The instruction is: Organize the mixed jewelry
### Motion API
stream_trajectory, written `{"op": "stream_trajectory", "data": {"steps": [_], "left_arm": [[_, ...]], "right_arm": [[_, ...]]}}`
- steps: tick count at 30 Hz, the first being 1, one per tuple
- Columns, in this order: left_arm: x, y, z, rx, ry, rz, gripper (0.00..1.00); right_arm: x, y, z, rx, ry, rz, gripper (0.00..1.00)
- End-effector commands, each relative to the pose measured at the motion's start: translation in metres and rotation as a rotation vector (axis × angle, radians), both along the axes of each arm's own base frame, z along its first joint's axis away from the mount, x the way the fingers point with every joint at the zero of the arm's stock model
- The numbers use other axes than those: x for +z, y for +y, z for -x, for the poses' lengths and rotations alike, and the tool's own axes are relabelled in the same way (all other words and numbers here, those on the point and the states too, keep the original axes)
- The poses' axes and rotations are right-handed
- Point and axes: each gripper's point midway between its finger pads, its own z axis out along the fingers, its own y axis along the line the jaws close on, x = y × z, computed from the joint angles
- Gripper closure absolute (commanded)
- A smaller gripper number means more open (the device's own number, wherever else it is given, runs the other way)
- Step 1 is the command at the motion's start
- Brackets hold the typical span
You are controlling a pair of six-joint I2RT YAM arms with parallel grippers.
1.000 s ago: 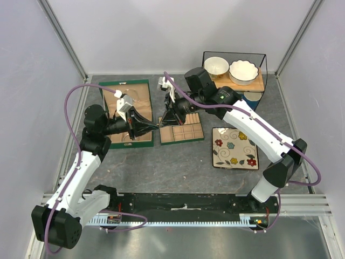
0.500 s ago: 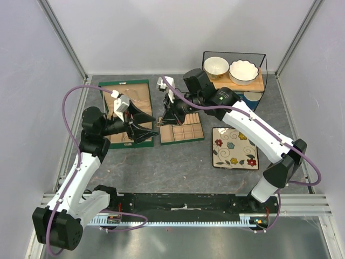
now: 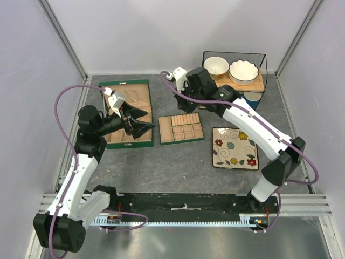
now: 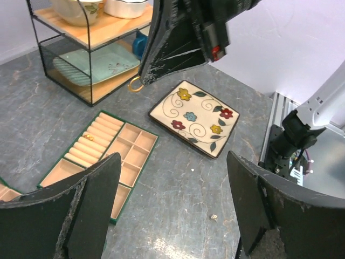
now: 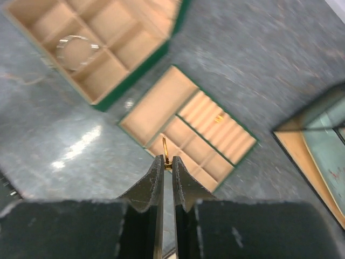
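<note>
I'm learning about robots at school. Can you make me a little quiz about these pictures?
1. True or false: the left gripper is shut.
2. What does the right gripper pinch? A) gold ring B) chain C) bowl
3. Fill in: the bangle lies in the green ____.
Key: 1 false; 2 A; 3 box.

You're in a lab test cell: plain white walls, alu frame posts, 2 robot arms bolted to near rail.
</note>
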Motion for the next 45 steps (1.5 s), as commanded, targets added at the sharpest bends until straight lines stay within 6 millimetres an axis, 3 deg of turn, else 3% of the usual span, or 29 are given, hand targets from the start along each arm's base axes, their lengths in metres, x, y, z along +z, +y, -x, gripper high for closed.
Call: {"op": "stream_trajectory", "data": {"steps": [1,11,21,45], "left_arm": [[0.014,0.011,-0.013,0.099,-0.060,-0.029,0.14],[0.008,0.015,-0.022,0.146,-0.038,-0.038,0.14],[-0.001,0.016,-0.026,0.148,-0.023,-0.049,0.14],[-0.001,0.013,-0.020,0.114,-0.034,-0.044,0.15]], "right_arm": [[-0.048,-0.037,-0.049,-0.292,0.020,0.137,1.00],[-0.130,-0.053,-0.092,-0.530,0.140,0.104,1.00],[-0.172,-0.049,-0.116,-0.593,0.180,0.101,1.00],[-0.208,-0.062,-0.129,-0.641,0.203,0.133,1.00]]}}
